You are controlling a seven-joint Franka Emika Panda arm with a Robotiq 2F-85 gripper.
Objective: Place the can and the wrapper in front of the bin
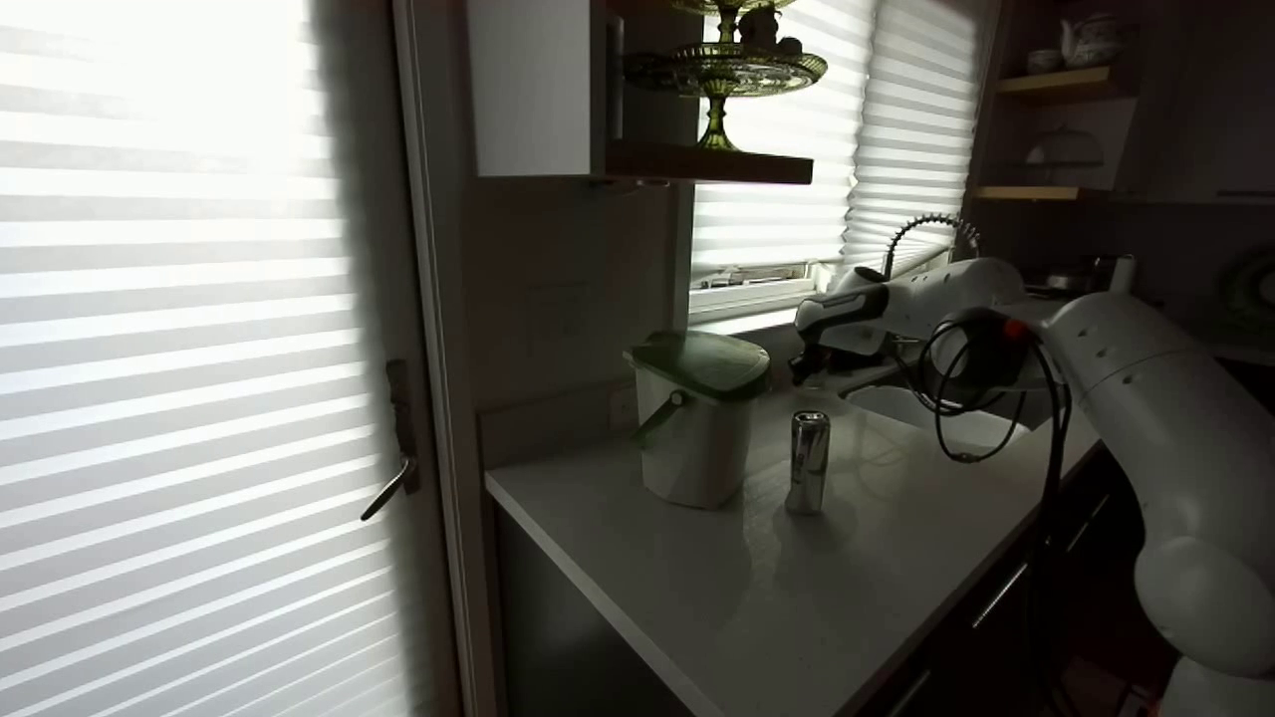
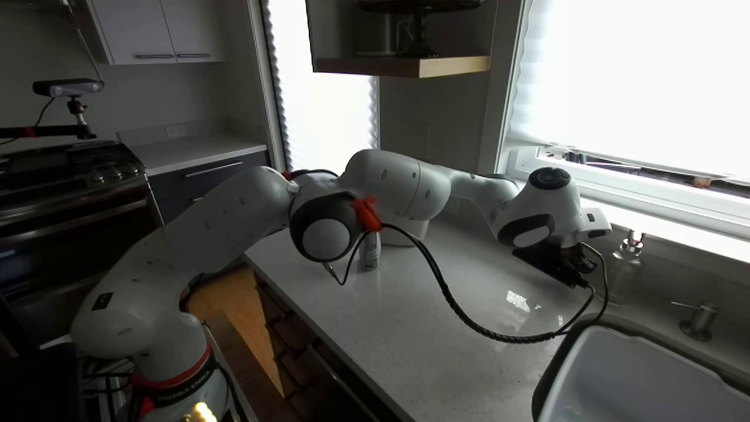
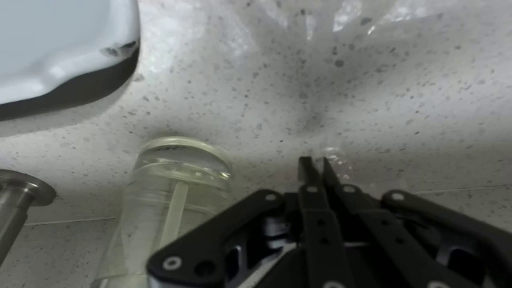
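The silvery can stands upright on the counter beside the bin in an exterior view. In an exterior view the can and the bin are partly hidden by my arm. My gripper is beyond the bin, near the sink; it also shows in an exterior view. In the wrist view its fingers are nearly together, with a slit at the tips. A faint, shiny, translucent film with pinkish tints, apparently the wrapper, shows at the fingertips and seems pinched there; its outline is blurred.
A clear soap bottle stands close beside my fingers, also in an exterior view. A white basin and a metal dispenser are nearby. Shiny patches lie on the counter, film or reflected light. The window wall is behind.
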